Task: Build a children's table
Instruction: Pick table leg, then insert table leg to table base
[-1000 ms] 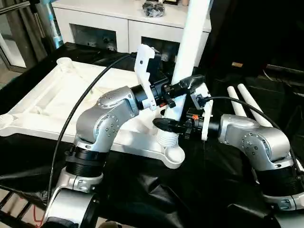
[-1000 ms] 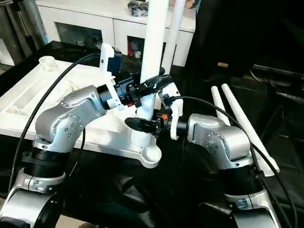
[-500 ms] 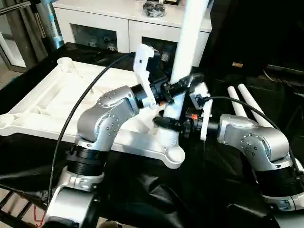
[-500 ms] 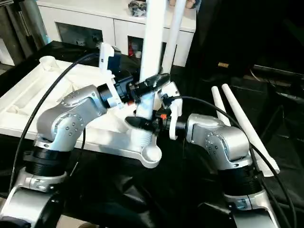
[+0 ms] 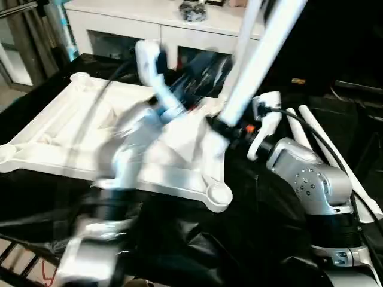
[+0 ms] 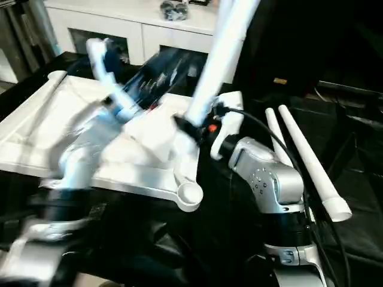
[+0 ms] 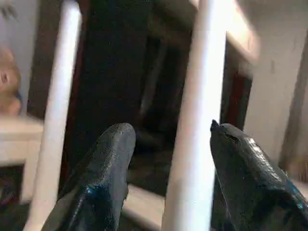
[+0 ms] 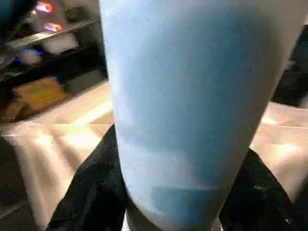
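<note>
The white tabletop (image 5: pixel 54 131) lies underside up on black cloth, its near corner socket (image 5: pixel 219 194) bare. My right gripper (image 5: pixel 220 127) is shut on the lower end of a white leg (image 5: pixel 257 60), which leans with its top to the right, above and behind that socket. In the right wrist view the leg (image 8: pixel 192 96) sits between both black fingers. My left arm (image 5: pixel 128 140) is blurred over the tabletop. My left gripper (image 7: pixel 168 139) is open; the leg (image 7: pixel 199 120) stands between its fingers, near one and clear of the other finger (image 7: pixel 103 163).
Two more white legs (image 6: pixel 305 161) lie on the black cloth to the right. Another leg (image 5: pixel 250 18) rises behind the held one. A white cabinet (image 5: pixel 149 24) stands along the back. Black cloth (image 5: pixel 179 239) covers the front.
My left gripper has let go of the leg and its arm swings away to the left. The right gripper has raised the leg's lower end from the corner socket and tipped its top rightward.
</note>
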